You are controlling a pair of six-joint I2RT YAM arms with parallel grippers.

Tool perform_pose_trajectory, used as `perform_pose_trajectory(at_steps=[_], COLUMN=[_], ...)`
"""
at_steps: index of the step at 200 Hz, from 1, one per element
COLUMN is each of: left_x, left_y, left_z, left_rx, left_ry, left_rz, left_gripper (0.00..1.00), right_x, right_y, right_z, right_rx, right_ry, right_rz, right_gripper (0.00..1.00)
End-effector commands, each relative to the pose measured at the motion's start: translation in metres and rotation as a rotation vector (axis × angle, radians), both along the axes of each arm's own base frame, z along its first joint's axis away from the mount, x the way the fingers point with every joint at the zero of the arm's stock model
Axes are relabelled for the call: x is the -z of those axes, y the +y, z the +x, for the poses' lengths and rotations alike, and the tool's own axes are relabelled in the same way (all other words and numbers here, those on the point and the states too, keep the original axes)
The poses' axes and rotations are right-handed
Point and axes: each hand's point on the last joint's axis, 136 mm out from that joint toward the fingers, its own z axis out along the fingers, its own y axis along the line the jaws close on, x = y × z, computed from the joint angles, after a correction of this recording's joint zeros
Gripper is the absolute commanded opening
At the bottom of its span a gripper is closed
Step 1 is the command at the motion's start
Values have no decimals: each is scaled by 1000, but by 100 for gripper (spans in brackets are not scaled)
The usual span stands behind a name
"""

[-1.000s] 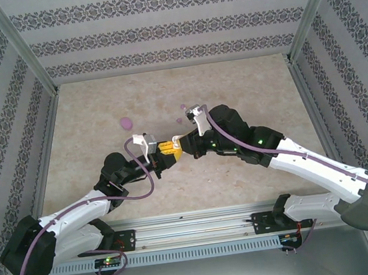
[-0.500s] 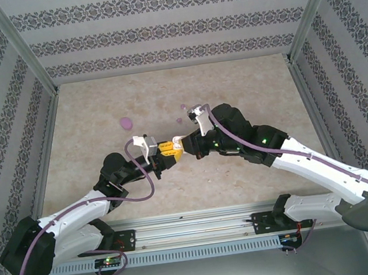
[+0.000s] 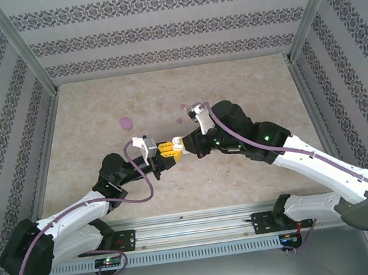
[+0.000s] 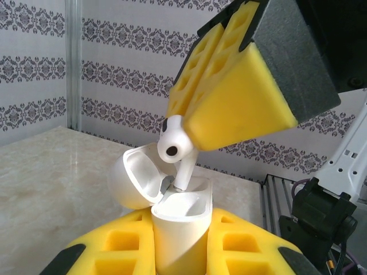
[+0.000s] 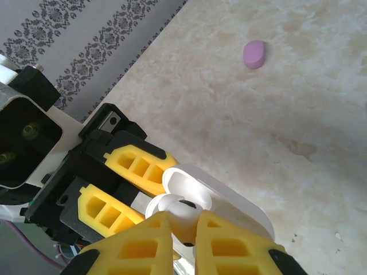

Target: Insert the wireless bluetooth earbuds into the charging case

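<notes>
My left gripper (image 3: 166,152) (image 4: 180,247) is shut on the white charging case (image 4: 179,226), holding it upright between its yellow fingers (image 4: 112,246) with the lid (image 4: 133,175) swung open to the left. My right gripper (image 3: 180,142) (image 5: 182,222) is shut on a white earbud (image 4: 175,144) (image 5: 182,213). It holds the bud tilted right above the case's open mouth (image 5: 213,193), with the stem tip at the far socket. Small pale purple buds (image 3: 182,107) lie on the table beyond the grippers.
A larger pale purple pebble-shaped piece (image 3: 126,123) (image 5: 254,54) lies on the marble tabletop (image 3: 246,96) to the far left. Patterned walls and metal frame posts (image 3: 22,50) enclose the table. The arm bases sit on the rail (image 3: 195,230) at the near edge.
The right gripper has barely shifted, holding the white earbud over the case's opening. The left gripper has barely shifted.
</notes>
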Motion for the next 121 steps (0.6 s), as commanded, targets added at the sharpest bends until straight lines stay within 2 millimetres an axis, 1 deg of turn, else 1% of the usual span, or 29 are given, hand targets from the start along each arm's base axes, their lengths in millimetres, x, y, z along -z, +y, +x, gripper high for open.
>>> perform_pose_trajectory(at_steps=[1, 65, 121], left_x=[-23, -21, -17], left_y=[0, 1, 2], left_z=[-10, -10, -9], left_rx=[22, 18, 11], left_ry=[-99, -100, -93], left_rz=[-28, -11, -4], left_gripper=[0, 0, 0], right_x=[1, 2, 9], right_y=[-1, 8, 10], right_z=[-2, -6, -9], right_rx=[-26, -71, -76], right_ry=[8, 23, 51], right_rz=[-24, -21, -22], right_gripper=[12, 12, 12])
